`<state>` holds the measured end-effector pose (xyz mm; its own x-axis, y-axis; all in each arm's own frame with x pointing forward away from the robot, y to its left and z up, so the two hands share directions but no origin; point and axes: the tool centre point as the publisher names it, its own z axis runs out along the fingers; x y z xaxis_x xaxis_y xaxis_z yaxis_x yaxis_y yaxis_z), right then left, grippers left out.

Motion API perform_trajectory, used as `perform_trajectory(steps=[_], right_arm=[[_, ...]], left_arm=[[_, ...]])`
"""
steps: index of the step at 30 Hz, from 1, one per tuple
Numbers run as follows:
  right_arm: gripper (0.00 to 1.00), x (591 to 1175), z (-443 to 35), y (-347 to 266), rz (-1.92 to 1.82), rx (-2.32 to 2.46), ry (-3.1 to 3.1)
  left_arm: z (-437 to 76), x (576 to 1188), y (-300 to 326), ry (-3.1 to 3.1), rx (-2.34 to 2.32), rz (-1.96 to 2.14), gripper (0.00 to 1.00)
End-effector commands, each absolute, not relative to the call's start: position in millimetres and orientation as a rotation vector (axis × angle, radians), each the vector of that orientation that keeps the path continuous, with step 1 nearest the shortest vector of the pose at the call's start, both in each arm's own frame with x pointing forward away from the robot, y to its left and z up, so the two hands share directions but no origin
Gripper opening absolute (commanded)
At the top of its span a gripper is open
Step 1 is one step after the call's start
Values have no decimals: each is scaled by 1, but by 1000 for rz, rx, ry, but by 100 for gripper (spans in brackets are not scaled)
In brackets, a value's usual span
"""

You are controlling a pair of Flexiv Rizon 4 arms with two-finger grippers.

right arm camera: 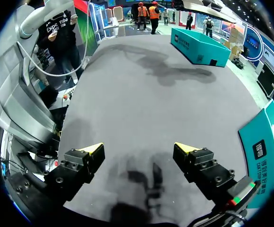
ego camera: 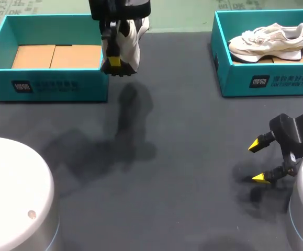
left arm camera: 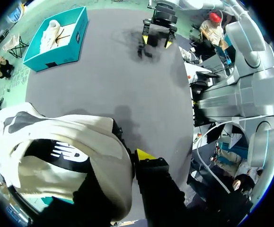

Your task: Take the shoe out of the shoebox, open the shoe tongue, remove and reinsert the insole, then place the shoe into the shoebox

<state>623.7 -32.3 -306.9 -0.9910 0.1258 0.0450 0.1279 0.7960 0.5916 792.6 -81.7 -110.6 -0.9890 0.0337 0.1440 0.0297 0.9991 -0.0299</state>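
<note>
A white shoe (ego camera: 131,39) with a dark sole hangs in the air over the near right corner of the left teal shoebox (ego camera: 46,83). My left gripper (ego camera: 115,60) is shut on it. In the left wrist view the shoe (left arm camera: 66,156) fills the space by my left gripper (left arm camera: 127,158) and hides one fingertip; the other yellow fingertip (left arm camera: 144,154) presses against its heel. The left shoebox holds only brown cardboard. My right gripper (ego camera: 257,162) stands open low over the table at the near right, with nothing between its fingers (right arm camera: 139,149).
A second teal shoebox (ego camera: 269,81) at the far right holds another white shoe (ego camera: 269,41). Dark grey cloth covers the table (ego camera: 182,130) between the two boxes. The white bases of my arms sit at the near corners.
</note>
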Motion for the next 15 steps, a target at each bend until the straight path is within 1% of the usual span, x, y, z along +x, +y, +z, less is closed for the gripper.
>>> perform_trajectory(steps=[1,15], right_arm=[[100,622,-307,-32,-977,-213,-2977],[100,622,-307,-32,-977,-213,-2977]], left_arm=[[-116,814,-49,-3007,-16,47,0],[-127,866,68,-3009,138,77,0]])
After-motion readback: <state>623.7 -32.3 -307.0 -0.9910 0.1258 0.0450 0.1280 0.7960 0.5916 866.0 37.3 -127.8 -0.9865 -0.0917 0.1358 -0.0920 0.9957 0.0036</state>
